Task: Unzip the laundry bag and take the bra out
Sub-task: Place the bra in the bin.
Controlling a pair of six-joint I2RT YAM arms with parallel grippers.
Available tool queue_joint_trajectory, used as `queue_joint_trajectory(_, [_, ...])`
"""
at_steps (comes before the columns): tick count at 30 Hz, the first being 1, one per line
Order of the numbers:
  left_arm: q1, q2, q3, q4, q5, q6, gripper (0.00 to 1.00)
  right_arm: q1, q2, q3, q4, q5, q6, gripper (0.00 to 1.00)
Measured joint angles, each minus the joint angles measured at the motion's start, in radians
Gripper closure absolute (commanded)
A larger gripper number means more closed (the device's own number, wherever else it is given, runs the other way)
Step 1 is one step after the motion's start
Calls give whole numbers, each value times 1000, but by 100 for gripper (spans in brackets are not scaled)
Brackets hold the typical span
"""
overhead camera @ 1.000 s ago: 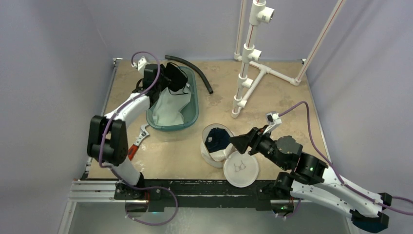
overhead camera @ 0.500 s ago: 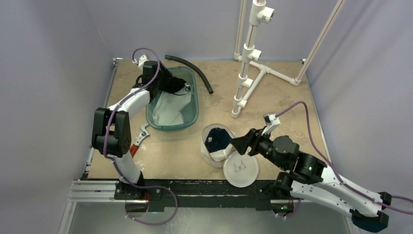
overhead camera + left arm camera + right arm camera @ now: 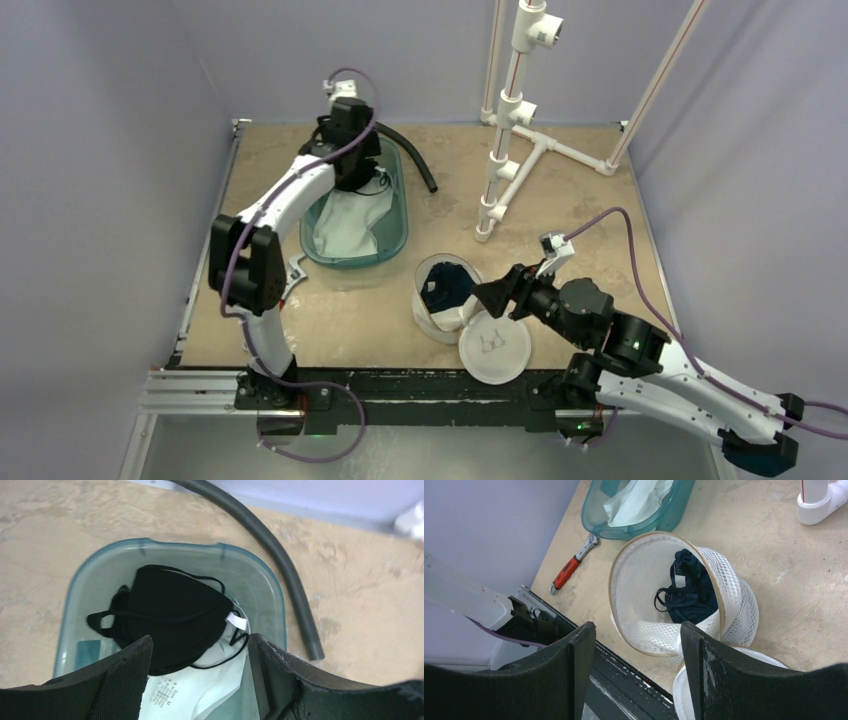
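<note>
Left gripper (image 3: 200,647) open, empty, over teal tub (image 3: 175,544). Black bra (image 3: 170,612) lies in the tub just ahead of the fingertips, long axis finger to finger. Right gripper (image 3: 636,630) open, empty. Laundry bag (image 3: 744,605) stands upright just ahead, mouth facing up, navy garment (image 3: 689,587) inside. Its unzipped top (image 3: 495,347) lies flat beneath the gripper.

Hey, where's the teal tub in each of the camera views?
Top external: teal tub upper left of centre.
Left wrist: it fills the middle of the picture.
Right wrist: at the top edge, partly cut off.
Shared landmark: the white cloth lying in it.
</note>
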Motion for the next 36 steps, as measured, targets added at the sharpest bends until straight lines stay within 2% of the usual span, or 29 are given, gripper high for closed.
queue_joint_trajectory(5, [-104, 188, 179, -138, -58, 176, 32, 0, 6, 0, 0, 0, -1, 34])
queue_joint_trajectory(9, [-122, 292, 243, -243, -99, 289, 28, 0, 9, 0, 0, 1, -1, 34])
queue_joint_trajectory(13, [-120, 316, 246, -306, -142, 363, 28, 0, 31, 0, 0, 2, -3, 34])
queue_joint_trajectory(21, [-119, 376, 333, -318, -200, 433, 36, 0, 53, 0, -1, 2, -7, 34])
queue_joint_trajectory(25, [-119, 436, 364, -327, -200, 451, 43, 0, 44, 0, -2, 6, -8, 34])
queue_joint_trajectory(30, [-119, 482, 374, -337, -198, 465, 65, 0, 43, 0, -3, 8, -7, 34])
queue_joint_trajectory(34, [-119, 488, 390, -344, -197, 468, 72, 0, 42, 0, -3, 8, -8, 34])
queue_joint_trajectory(36, [-119, 487, 400, -343, -196, 469, 72, 0, 41, 0, -3, 8, -8, 34])
